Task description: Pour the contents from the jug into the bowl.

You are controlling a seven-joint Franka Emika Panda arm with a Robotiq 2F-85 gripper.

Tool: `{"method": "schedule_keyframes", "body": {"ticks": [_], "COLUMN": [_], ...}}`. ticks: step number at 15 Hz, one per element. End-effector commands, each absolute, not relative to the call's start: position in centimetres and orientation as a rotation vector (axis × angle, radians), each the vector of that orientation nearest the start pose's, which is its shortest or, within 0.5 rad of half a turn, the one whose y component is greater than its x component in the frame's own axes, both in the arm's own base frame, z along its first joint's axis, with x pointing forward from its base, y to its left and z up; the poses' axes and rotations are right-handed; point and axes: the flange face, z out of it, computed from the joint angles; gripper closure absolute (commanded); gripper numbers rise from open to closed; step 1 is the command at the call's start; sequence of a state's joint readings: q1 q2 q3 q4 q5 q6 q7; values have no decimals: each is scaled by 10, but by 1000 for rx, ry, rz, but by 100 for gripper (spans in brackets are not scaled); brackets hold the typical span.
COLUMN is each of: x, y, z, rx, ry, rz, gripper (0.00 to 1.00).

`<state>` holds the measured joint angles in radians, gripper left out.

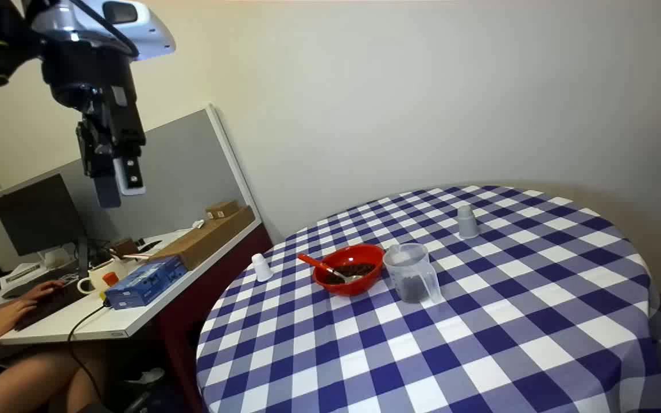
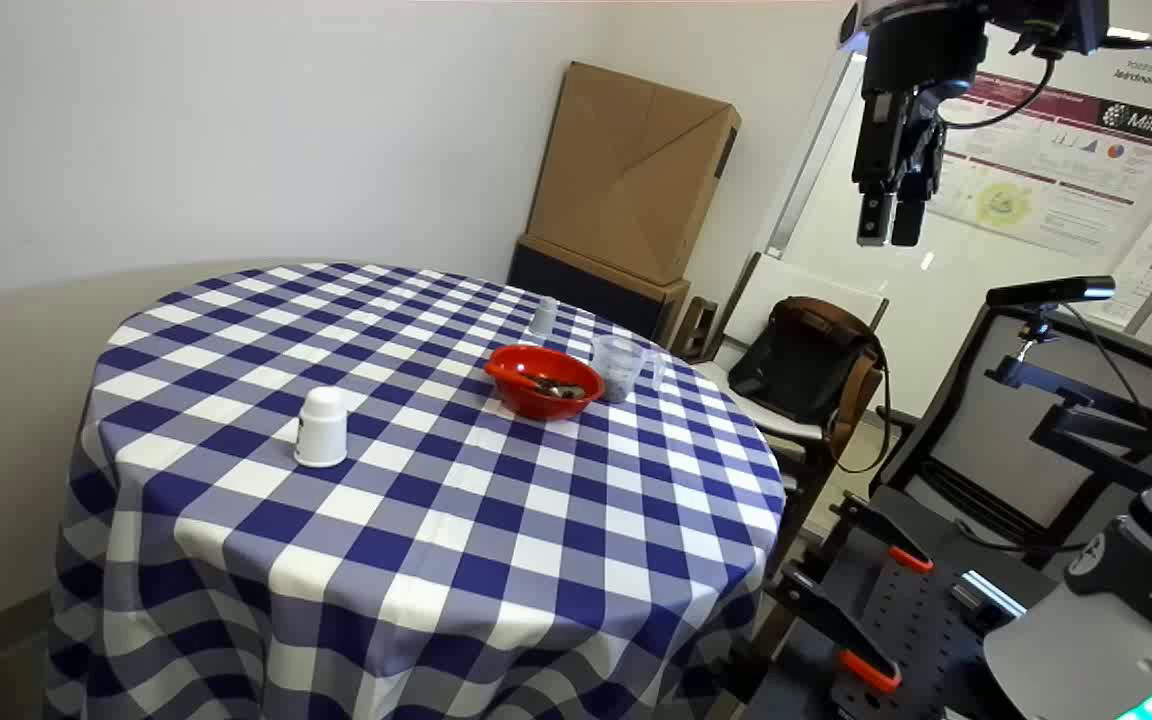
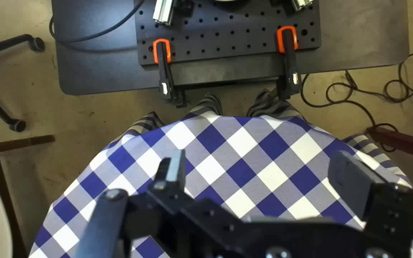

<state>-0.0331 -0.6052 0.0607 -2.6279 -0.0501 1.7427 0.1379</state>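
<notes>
A squat, see-through jug [image 1: 413, 274] stands beside a round, glossy red bowl [image 2: 541, 403] on checked cloth [image 1: 497, 338]. The dark end effector [image 3: 259, 163] hangs with jaws apart.

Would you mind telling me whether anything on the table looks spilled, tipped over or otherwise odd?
I see no spill, and the jug stands upright beside the bowl. Slightly odd: the white cups seem to stand upside down, narrow ends up.

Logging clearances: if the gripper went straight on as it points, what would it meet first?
Pointing down, the gripper would probably meet the checked tablecloth near its edge; depth is unclear, so it might just miss it.
</notes>
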Motion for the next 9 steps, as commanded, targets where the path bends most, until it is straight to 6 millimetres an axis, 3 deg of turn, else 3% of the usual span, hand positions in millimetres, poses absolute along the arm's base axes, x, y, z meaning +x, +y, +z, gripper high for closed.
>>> {"method": "schedule_keyframes", "body": {"ticks": [1,5,9], "x": [325,325,355], "y": [4,4,-27], "z": [420,420,435], "rx": [-3209,-3209,-3320], "ry": [177,177,-90], "rz": [445,445,577], "gripper": [0,0,0]}}
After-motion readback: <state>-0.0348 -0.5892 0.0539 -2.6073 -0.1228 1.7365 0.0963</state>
